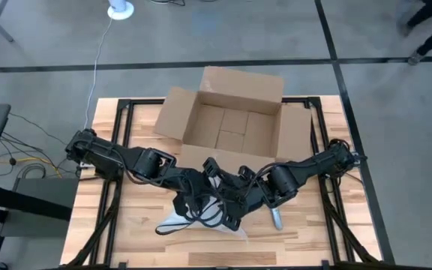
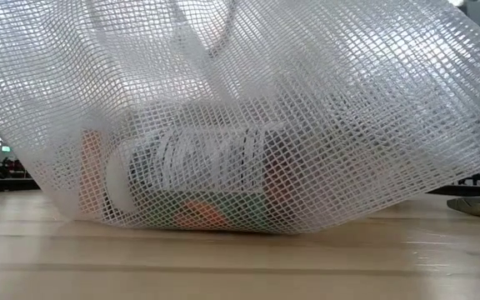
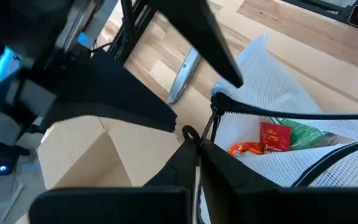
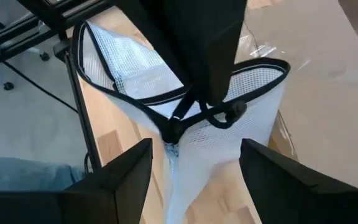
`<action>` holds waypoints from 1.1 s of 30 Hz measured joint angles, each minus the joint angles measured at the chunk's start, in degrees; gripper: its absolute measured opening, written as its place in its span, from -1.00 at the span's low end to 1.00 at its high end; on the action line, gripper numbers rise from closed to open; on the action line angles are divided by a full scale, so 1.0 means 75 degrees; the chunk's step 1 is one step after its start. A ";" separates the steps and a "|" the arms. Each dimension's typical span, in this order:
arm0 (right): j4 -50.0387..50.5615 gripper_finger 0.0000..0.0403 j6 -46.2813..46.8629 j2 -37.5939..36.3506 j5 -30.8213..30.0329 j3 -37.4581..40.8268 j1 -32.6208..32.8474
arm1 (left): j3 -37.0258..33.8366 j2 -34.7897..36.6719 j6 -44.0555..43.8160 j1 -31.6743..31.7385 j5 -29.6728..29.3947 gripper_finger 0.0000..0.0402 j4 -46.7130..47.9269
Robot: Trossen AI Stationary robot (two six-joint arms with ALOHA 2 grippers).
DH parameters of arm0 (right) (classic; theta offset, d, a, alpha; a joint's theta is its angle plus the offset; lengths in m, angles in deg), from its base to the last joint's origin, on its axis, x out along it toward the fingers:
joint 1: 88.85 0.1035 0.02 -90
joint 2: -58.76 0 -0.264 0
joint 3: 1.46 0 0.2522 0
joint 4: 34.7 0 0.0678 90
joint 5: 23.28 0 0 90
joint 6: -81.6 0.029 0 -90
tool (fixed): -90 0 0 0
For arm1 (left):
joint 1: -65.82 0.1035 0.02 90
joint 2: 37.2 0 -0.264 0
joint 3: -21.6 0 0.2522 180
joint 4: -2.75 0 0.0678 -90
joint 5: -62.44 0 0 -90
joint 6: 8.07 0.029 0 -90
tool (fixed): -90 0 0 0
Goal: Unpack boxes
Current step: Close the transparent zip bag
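Your left gripper (image 1: pixel 201 196) has its fingers clenched on the mesh bag (image 1: pixel 193 217)'s zipper at 6 o'clock; your right gripper (image 1: pixel 227 196) is spread wide beside it. The brown box (image 1: pixel 231 120) sits at 12 o'clock on the surface (image 1: pixel 328 232), flaps open.

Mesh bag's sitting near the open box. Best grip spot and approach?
Judging by the pose, grip the mesh bag by its black zipper rim, coming from above. The rim is stiff and stands open; the mesh below is limp and weighted by packets. Both grippers are already at the zipper.
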 joint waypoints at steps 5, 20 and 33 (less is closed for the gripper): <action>-0.0474 0.06 -0.0050 0.0221 0.0098 0.0376 0.0005 | 0.0000 0.0001 0.0138 0.0000 0.0053 -1.00 -0.0012; -0.1068 -0.56 -0.0819 0.0230 -0.0544 0.0716 0.0096 | 0.0000 0.0004 0.0244 -0.0029 0.0333 -1.00 -0.0013; -0.1039 -1.00 -0.0929 0.0215 -0.0630 0.0716 0.0452 | 0.0000 0.0004 -0.0224 -0.0039 0.0330 -1.00 0.0676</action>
